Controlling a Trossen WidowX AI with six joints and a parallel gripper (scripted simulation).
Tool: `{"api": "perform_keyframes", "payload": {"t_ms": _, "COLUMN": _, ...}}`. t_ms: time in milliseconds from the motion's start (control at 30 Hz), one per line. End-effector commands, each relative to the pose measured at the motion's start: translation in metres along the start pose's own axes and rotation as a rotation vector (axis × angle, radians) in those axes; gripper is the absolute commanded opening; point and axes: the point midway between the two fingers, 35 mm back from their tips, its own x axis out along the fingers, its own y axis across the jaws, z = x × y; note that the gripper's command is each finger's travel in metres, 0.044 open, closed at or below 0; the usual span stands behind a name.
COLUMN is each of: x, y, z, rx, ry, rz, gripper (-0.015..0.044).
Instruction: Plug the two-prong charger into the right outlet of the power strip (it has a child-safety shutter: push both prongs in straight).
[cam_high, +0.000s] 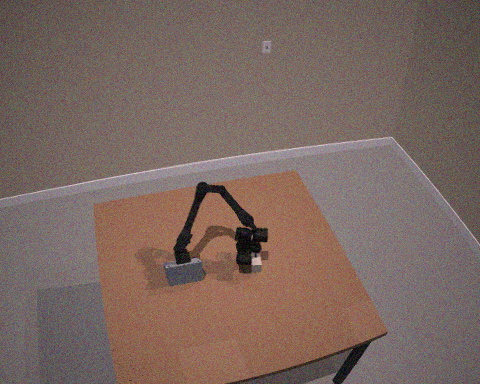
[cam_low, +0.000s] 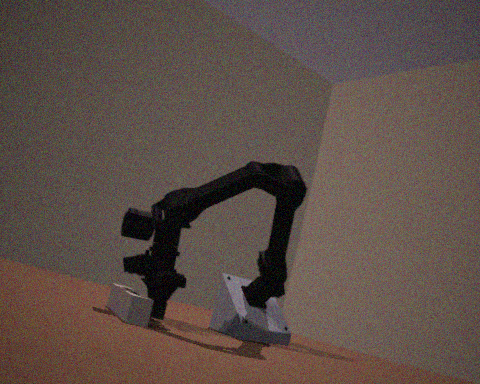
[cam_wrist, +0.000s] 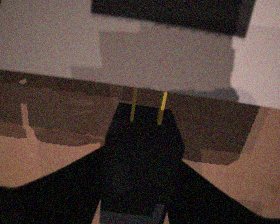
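The charger (cam_wrist: 142, 145) is a black block with two thin gold prongs that point up the wrist view. My gripper (cam_wrist: 138, 156) (cam_low: 158, 311) (cam_high: 245, 267) is shut on it, low over the table. The power strip (cam_high: 256, 264) (cam_low: 131, 306) (cam_wrist: 45, 42) is a pale grey block right beside the gripper. In the wrist view the prong tips meet the near edge of the strip; whether they touch it or are above it cannot be told. A dark panel (cam_wrist: 175, 15) shows on the strip at the top of that view. The right outlet's slots cannot be made out.
The wooden table (cam_high: 300, 300) (cam_low: 60, 340) carries the arm and strip. The arm's grey-blue wedge base (cam_high: 185, 273) (cam_low: 225, 317) stands to the left of the strip in the top view. Shadows of the arm fall on the table and across the strip.
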Motion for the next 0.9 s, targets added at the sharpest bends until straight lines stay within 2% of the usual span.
{"api": "perform_keyframes", "payload": {"t_ms": 0, "x": -0.0008, "y": 0.0015, "z": 0.0018, "rx": 0.003, "ry": -0.002, "rz": 0.006, "gripper": 0.0000}}
{"api": "perform_keyframes", "payload": {"t_ms": 867, "x": -0.0009, "y": 0.0014, "z": 0.0043, "rx": 0.003, "ry": -0.002, "rz": 0.006, "gripper": 0.0000}}
